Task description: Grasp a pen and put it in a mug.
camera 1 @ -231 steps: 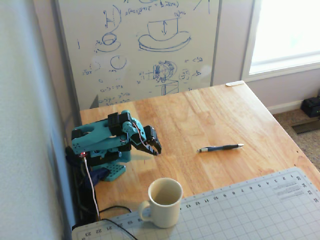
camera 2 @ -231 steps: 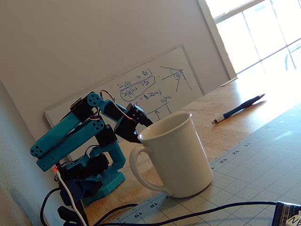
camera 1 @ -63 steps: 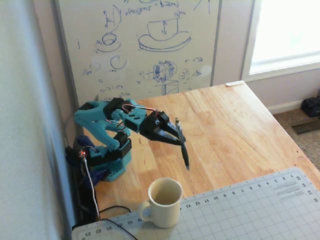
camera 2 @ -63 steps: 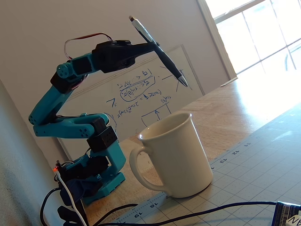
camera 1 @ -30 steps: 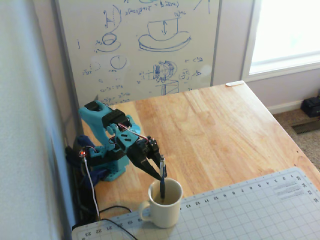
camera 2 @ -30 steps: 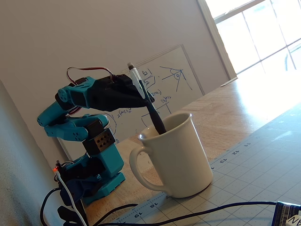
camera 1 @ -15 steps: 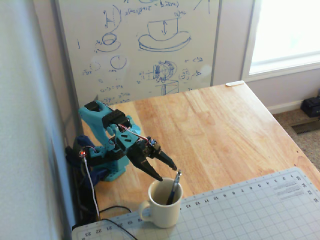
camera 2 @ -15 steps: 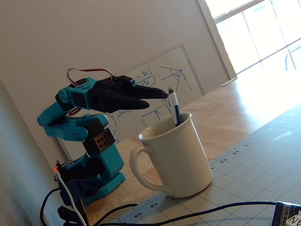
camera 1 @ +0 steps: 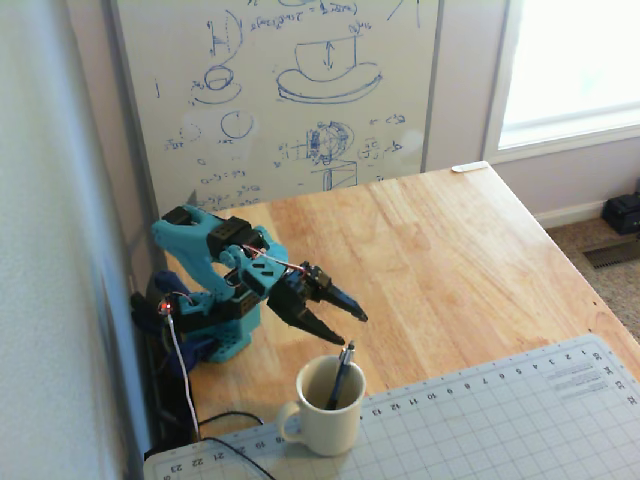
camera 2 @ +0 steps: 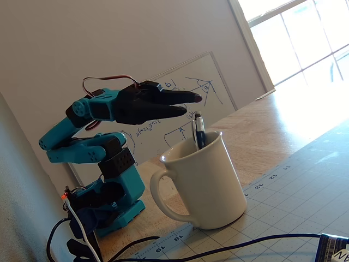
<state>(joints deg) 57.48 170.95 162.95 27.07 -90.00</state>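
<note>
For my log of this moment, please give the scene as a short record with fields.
pen: standing tilted inside the mug, upper end above the rim
mug: cream-white, handle toward the left in both fixed views, at the edge of the cutting mat
gripper: open, empty, above and behind the mug
table: light wood

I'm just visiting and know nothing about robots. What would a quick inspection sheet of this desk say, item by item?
Surface: light wooden table, with a grey gridded cutting mat at its near edge.
Job's things: dark blue pen stands tilted inside the cream-white ceramic mug.
Clutter: small white object at the table's far corner, dark labelled object on the mat's near side.
Gripper: black two-finger gripper on the turquoise arm, open, empty, above the mug.
Cables: white cable and black cable by the arm's base.
Surroundings: whiteboard with blue sketches, bright window.
</note>
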